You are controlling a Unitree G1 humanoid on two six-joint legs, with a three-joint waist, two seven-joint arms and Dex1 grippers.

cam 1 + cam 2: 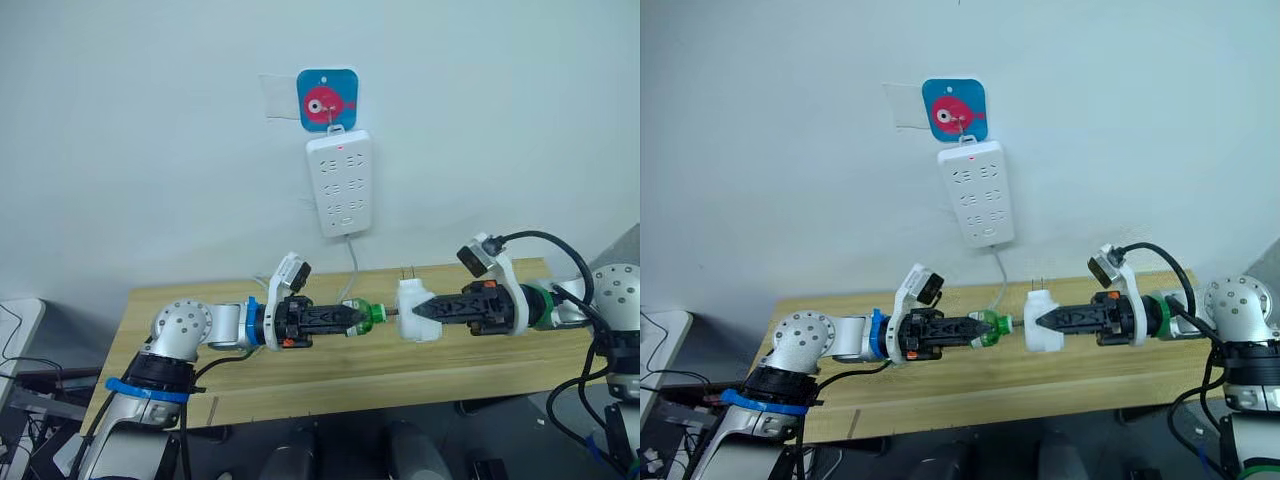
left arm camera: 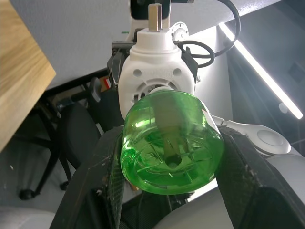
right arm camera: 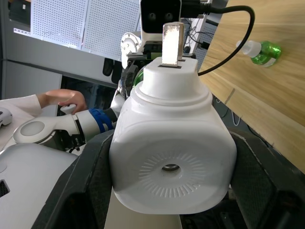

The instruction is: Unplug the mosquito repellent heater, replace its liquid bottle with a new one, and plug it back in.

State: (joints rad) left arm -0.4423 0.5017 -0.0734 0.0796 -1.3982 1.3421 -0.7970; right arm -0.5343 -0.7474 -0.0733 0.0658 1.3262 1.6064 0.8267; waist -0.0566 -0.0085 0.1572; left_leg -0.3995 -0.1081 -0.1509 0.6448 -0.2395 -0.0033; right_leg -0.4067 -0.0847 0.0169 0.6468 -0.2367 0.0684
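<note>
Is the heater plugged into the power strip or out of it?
Out. The right gripper holds the heater over the table, prongs bare, below the wall power strip.

Place: a robot test room or lab, as far as I can judge from my own cameras.
Bench: a plain wooden table (image 1: pixel 330 375) pushed against a bare white wall (image 1: pixel 150 150).
Wall fitting: a white power strip (image 1: pixel 340 185) hangs from a blue fish hook (image 1: pixel 327 100).
Behind me: perforated white panels (image 3: pixel 71 24) and office chair legs (image 2: pixel 43 157).
Company: a person's hand (image 3: pixel 62 100) in a white sleeve rests nearby.
</note>
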